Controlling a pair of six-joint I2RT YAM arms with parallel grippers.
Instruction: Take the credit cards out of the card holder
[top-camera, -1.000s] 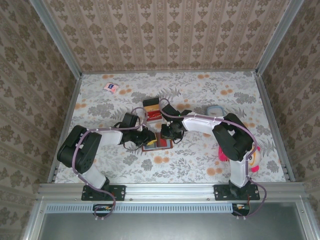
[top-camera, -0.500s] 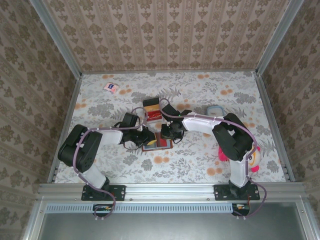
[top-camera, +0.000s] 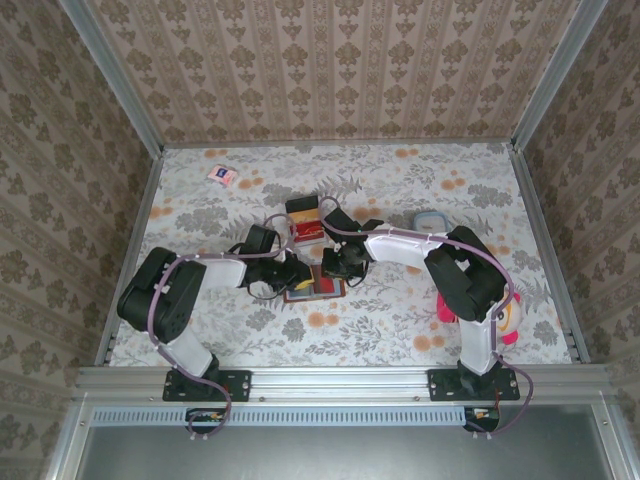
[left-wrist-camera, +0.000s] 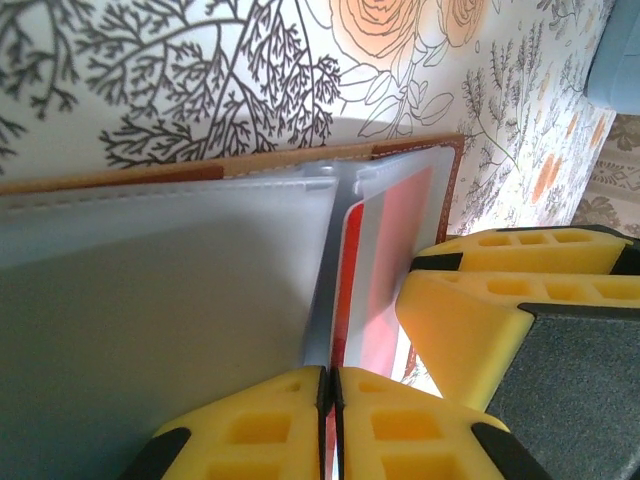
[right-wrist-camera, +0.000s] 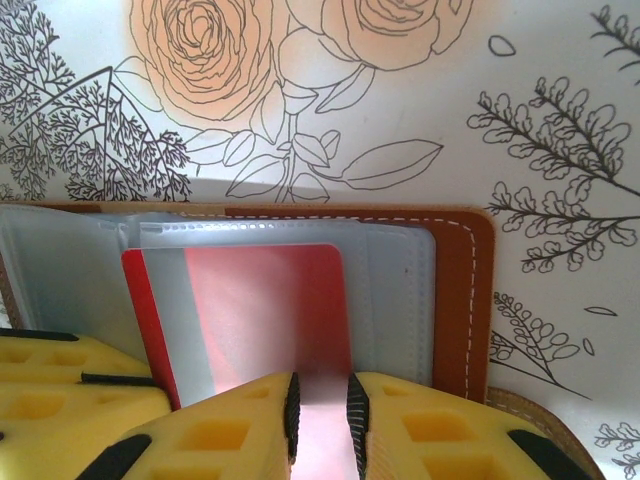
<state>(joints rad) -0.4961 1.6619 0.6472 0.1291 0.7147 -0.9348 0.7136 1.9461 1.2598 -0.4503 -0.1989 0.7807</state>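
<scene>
Floral-print tabletop (top-camera: 400, 335) w/ patterned wallpaper walls (top-camera: 330, 70) on 3 sides. Red-and-orange tray (top-camera: 306, 228) sits just beyond left claw (top-camera: 293, 281) & right claw (top-camera: 335, 269), near both. Pink-and-white packet (top-camera: 222, 175) lies well off to far left of left claw. Blue-grey obj. (top-camera: 430, 220) lies right of & beyond right claw, apart from it. Pink-and-yellow item (top-camera: 512, 318), partly hidden, is well to right claw's right, nearer the front edge.
</scene>
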